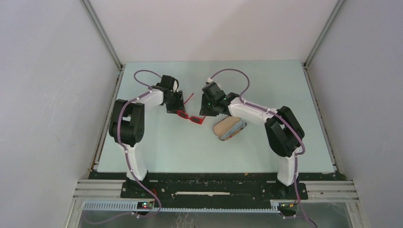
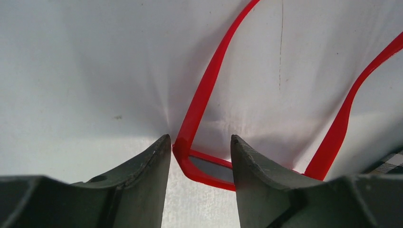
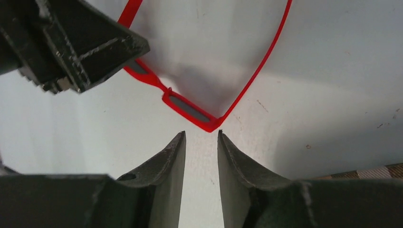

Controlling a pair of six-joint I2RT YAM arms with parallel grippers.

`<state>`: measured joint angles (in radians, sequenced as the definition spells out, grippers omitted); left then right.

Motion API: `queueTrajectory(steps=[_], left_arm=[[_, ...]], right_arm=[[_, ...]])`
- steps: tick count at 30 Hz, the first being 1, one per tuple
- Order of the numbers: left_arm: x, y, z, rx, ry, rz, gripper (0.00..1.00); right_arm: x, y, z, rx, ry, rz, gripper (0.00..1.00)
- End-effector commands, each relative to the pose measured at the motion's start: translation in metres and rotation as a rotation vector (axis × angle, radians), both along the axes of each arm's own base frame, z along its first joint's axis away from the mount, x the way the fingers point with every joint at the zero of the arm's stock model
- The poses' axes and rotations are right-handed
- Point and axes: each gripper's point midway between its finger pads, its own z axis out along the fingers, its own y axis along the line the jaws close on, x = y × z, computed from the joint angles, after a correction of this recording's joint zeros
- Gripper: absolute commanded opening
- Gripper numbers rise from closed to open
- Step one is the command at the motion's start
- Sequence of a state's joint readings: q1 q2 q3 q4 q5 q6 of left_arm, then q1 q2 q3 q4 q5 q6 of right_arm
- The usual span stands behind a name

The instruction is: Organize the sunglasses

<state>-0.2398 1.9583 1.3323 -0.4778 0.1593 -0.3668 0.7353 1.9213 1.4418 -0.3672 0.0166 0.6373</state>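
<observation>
The red sunglasses point(image 1: 193, 118) lie on the pale table between my two grippers, arms spread toward the far side. In the left wrist view the left end of the sunglasses point(image 2: 199, 156) sits between the fingertips of my left gripper point(image 2: 198, 140). Its jaws stand apart, the left fingertip point(image 2: 161, 145) touches the hinge corner, and the right fingertip hides part of the lens. My right gripper point(image 3: 201, 134) is open by a narrow gap with only table between its fingers. The other corner of the sunglasses point(image 3: 190, 108) lies just beyond its tips.
A brown plaid case point(image 1: 229, 128) lies open on the table just right of the sunglasses, under the right forearm. Its edge shows at the lower right of both wrist views point(image 2: 387, 164) point(image 3: 380, 172). White walls close in the table point(image 1: 157, 152) on three sides.
</observation>
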Motion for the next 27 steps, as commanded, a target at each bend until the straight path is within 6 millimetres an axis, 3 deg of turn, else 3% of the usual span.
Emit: queueTrajectory(steps=[1,11,19,27], left_arm=[[0.001,-0.01,0.031,-0.01,-0.097,0.02,0.54],[-0.011,-0.017,0.041,-0.017,-0.119,0.069,0.54],[-0.016,-0.01,0.039,-0.024,-0.114,0.191,0.64],[-0.018,-0.006,0.033,-0.052,-0.127,0.292,0.54]], right_arm=[[0.012,-0.006,0.004,-0.09,-0.022,-0.101,0.43],[0.031,-0.031,-0.024,-0.294,0.011,-0.276,0.44],[0.034,-0.036,-0.038,-0.302,0.05,-0.293,0.44],[0.033,-0.029,-0.052,-0.257,0.084,-0.245,0.41]])
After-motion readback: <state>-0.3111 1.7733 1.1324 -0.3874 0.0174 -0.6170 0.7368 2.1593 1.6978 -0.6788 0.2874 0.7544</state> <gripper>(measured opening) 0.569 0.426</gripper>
